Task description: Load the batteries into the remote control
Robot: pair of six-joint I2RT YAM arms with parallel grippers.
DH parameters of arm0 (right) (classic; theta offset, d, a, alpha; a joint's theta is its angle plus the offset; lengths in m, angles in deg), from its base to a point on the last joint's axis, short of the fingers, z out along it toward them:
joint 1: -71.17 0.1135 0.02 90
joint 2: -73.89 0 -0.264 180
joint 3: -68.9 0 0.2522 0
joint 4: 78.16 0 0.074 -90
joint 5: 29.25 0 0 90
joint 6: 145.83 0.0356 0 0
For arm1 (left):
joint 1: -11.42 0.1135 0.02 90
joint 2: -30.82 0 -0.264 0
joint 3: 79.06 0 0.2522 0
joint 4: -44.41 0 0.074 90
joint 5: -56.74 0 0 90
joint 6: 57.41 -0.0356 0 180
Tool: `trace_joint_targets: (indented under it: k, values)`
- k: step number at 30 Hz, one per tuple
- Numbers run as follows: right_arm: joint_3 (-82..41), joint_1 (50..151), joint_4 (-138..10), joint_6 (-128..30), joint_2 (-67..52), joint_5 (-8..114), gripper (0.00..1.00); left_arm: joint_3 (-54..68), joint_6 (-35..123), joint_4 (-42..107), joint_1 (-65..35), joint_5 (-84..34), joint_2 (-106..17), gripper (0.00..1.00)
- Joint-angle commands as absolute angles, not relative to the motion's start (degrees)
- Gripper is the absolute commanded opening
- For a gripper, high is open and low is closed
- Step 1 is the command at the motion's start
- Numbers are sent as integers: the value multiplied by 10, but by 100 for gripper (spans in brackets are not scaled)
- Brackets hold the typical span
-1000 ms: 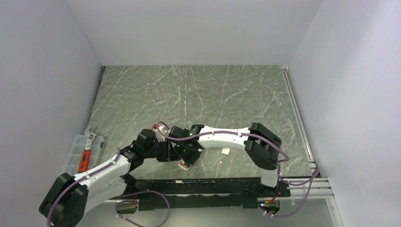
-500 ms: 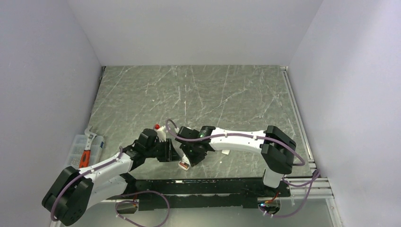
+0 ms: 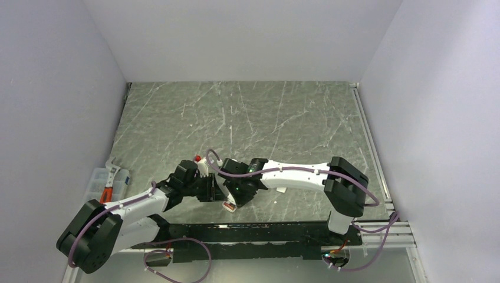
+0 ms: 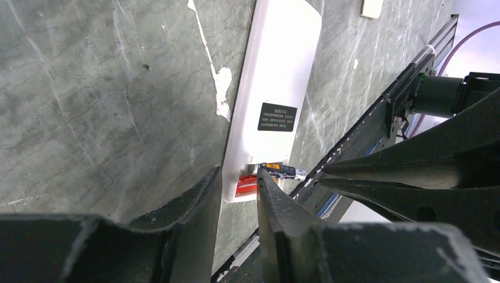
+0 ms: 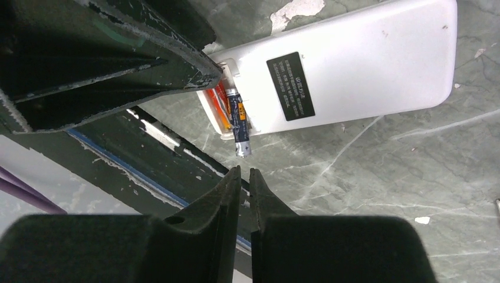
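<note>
Lying back-up on the counter (image 5: 383,165), upper right in the right wrist view, the remote control (image 5: 354,65) carries a dark battery (image 5: 239,127) askew, overhanging its open bay. The right tool (image 5: 244,177), pressed together and empty, hovers just below; the left tool (image 4: 239,174), slightly spread, straddles the bay corner. An off-line nudge could flip the battery out.

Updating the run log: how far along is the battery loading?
Done: the remote control lies back up, bay open. In hand: one dark battery sits in the bay, its end overhanging the edge, unseated; the right end effector hovers beside it, empty. Remaining: seat it; the second, orange battery already lies in the bay.
</note>
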State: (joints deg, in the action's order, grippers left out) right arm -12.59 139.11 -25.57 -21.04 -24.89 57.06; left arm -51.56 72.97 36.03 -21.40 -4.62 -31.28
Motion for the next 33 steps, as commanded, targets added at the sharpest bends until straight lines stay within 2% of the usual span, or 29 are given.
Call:
trace_joint_targets:
  k: [1, 9, 33]
  values:
    - [-134, 1394, -271, -205, -257, 564, 12, -511, 733, 381, -216, -35, -315, 34]
    - [-132, 1394, -268, -207, -261, 555, 9, -510, 731, 379, -216, -34, -316, 33]
    - [-126, 1395, -288, -207, -282, 544, 7, -509, 731, 387, -216, -28, -324, 33]
